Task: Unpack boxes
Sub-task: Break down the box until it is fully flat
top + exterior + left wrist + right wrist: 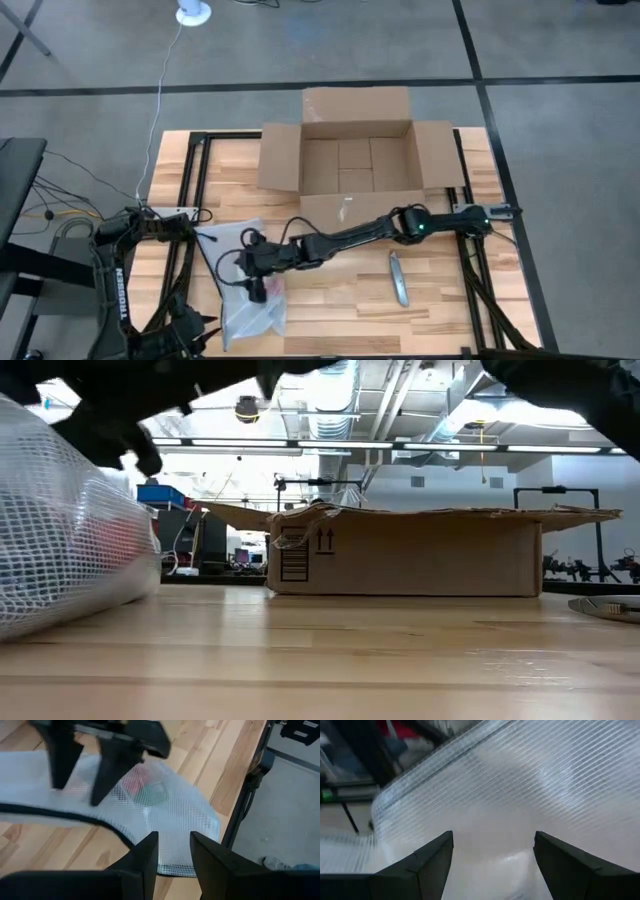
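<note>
I am reaching my right gripper (258, 290) over the clear mesh-patterned plastic bag (245, 285), lower left of the frame.
Its fingers are hanging apart; the open brown cardboard box (355, 150) is sitting upper centre, and my left gripper (172, 852), parted too, is hovering nearby.

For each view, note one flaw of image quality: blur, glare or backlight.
High view: evenly lit, sharp. Low view: bright ceiling lights backlight the cardboard box; the plastic bag is near and soft. Left wrist view: the right end effector is blurred. Right wrist view: the bag fills the picture, blurred.

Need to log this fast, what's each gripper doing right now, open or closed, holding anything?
Left gripper: open, empty, above the mesh bag.
Right gripper: open, empty, over the same bag.
</note>
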Action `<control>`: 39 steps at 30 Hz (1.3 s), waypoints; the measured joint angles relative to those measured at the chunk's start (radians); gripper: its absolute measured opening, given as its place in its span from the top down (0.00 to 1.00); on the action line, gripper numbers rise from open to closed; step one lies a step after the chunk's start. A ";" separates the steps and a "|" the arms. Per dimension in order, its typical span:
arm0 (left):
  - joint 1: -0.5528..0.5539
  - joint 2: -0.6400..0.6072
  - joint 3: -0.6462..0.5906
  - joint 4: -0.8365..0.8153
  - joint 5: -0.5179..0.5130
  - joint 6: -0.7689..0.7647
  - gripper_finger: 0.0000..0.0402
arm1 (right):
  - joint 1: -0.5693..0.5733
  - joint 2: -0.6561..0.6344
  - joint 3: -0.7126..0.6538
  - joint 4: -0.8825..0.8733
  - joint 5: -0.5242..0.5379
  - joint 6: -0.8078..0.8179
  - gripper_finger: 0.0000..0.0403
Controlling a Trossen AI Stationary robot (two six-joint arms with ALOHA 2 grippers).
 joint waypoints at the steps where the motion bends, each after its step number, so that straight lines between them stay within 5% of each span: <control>1: 0.000 0.000 0.000 0.000 0.000 0.009 0.76 | -0.003 0.000 -0.006 0.034 -0.014 0.008 0.35; 4: -0.002 0.000 0.000 0.000 0.000 0.040 0.76 | -0.008 -0.017 0.027 -0.035 -0.034 -0.025 0.35; 11: -0.006 -0.007 0.000 0.001 0.004 0.053 0.76 | 0.021 -0.195 0.023 -0.621 -0.038 -0.128 0.35; 17: -0.006 -0.007 0.000 0.001 0.003 0.081 0.76 | 0.066 -0.145 0.004 -0.919 0.024 -0.136 0.35; 21: -0.006 -0.007 0.000 0.001 -0.001 0.090 0.76 | 0.068 -0.050 -0.003 -0.868 0.038 -0.097 0.35; 33: -0.006 -0.006 0.000 0.001 0.003 0.077 0.76 | 0.017 -0.001 0.005 -0.299 0.041 0.027 0.35; 39: -0.006 -0.006 0.000 0.001 0.005 0.074 0.76 | -0.001 -0.010 0.015 -0.336 0.001 -0.010 0.35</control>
